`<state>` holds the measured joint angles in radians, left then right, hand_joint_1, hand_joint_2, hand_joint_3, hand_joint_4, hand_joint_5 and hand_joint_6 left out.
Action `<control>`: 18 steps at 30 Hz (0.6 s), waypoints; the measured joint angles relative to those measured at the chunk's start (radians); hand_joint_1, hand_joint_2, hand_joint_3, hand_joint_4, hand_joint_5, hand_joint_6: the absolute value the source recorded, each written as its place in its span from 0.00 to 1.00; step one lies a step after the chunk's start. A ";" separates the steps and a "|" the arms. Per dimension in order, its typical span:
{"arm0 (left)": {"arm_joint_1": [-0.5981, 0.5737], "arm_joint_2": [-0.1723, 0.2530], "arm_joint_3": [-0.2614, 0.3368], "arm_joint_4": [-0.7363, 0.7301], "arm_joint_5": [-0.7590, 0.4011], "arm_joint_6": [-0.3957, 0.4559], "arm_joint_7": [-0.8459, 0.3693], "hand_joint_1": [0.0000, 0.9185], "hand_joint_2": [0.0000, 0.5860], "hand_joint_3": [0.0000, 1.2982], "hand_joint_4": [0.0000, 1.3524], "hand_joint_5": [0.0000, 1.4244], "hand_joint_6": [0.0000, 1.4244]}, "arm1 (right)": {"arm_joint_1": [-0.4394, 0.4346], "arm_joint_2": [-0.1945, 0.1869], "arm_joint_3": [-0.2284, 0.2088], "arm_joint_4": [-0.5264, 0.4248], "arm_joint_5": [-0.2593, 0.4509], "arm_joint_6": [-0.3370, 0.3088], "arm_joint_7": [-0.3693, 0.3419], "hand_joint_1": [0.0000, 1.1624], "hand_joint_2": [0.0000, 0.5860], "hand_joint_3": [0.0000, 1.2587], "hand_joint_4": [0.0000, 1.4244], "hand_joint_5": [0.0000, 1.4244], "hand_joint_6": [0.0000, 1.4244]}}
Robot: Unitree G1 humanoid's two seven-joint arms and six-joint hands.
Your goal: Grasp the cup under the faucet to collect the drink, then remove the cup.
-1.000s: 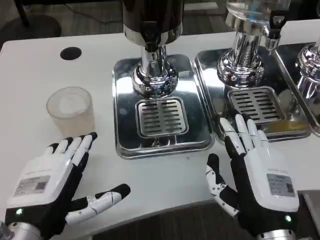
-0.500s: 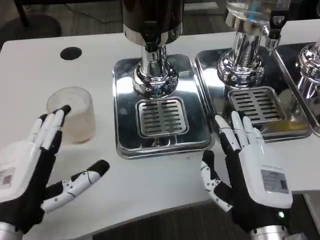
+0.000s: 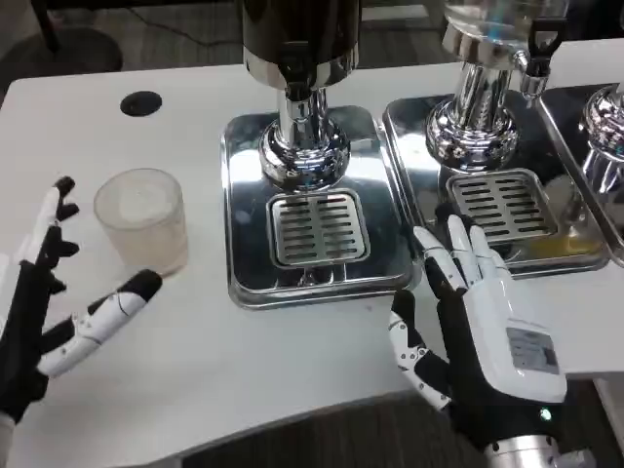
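The cup [image 3: 142, 220] stood upright on the white table [image 3: 292, 351], left of the drip tray [image 3: 244, 214] and not under the faucet [image 3: 297, 68]. The left hand [image 3: 49, 312] was spread wide just beside it, holding nothing; a careless closing could have tipped the light cup or pushed it away. The right hand [image 3: 483, 331] was held open above the table near the neighbouring tray [image 3: 409, 195], and might have bumped it.
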<state>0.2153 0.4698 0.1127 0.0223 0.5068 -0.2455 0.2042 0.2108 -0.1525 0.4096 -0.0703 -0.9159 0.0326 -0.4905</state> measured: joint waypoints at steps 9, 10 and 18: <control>-0.162 0.013 -0.004 0.189 -0.063 -0.006 -0.022 0.10 0.07 0.03 0.09 0.21 0.32 | 0.000 0.005 -0.002 0.000 0.005 0.002 0.003 0.43 1.00 0.17 0.00 0.00 0.06; -0.172 0.015 -0.005 0.203 -0.064 -0.006 -0.022 0.08 0.07 0.03 0.08 0.19 0.29 | 0.000 0.005 -0.003 0.000 0.006 0.002 0.003 0.43 1.00 0.17 0.00 0.00 0.06; -0.281 0.038 -0.021 0.362 -0.069 -0.007 -0.028 0.04 0.06 0.04 0.05 0.13 0.20 | 0.001 0.007 -0.006 0.000 0.013 0.006 0.011 0.43 1.00 0.18 0.01 0.00 0.07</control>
<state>-0.0652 0.5076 0.0921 0.3840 0.4380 -0.2530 0.1757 0.2122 -0.1453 0.4035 -0.0703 -0.9032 0.0388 -0.4798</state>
